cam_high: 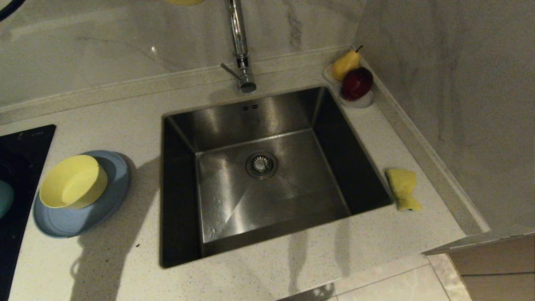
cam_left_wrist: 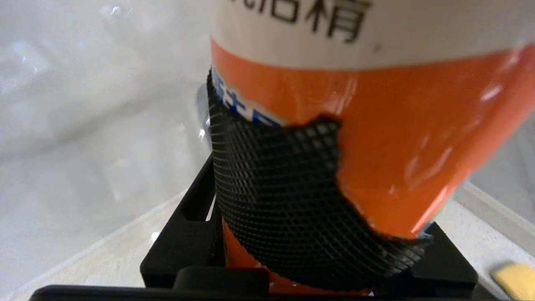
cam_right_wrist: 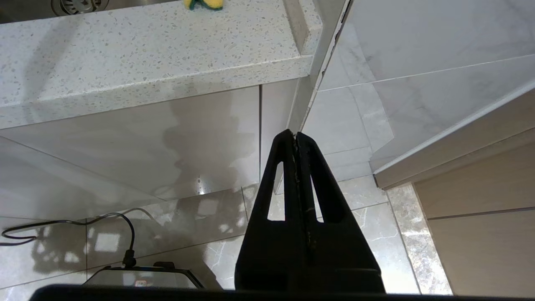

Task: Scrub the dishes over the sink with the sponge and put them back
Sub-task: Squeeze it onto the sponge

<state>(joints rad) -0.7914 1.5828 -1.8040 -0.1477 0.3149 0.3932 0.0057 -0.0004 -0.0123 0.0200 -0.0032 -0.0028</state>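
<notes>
Seemingly nothing had been scrubbed. The pale-yellow bowl (cam_high: 74, 181) sat tilted on the light-blue plate (cam_high: 90, 217), both on the surface (cam_high: 125, 125) left of the sink (cam_high: 267, 175). The teal bowl (cam_high: 5, 198) showed only as a sliver at the head view's left edge, over a black panel (cam_high: 25, 142) set in the surface. The sponge (cam_high: 403, 189) lay untouched on the surface just right of the sink, well apart from the dishes. The basin held nothing but its drain strainer (cam_high: 261, 164); the tap (cam_high: 239, 46) stood behind it.

My left jaws (cam_left_wrist: 317, 251) were clamped around an orange-and-white bottle (cam_left_wrist: 376, 125) with a black mesh patch, which filled the left wrist view; the lettering suggested detergent, though I could not read it whole. My right jaws (cam_right_wrist: 297, 144) were pressed together on nothing, parked out past the surface's edge and pointing at the floor tiles (cam_right_wrist: 359, 196).

So every dish was left to wash and put back, and the sponge was yet to be picked up.

Hidden: neither arm appeared in the head view. The bottle's top and base were cut off. A pear (cam_high: 346, 63) and a red fruit (cam_high: 356, 83) sat on a white dish (cam_high: 360, 102) in the far right corner, outside the job.
</notes>
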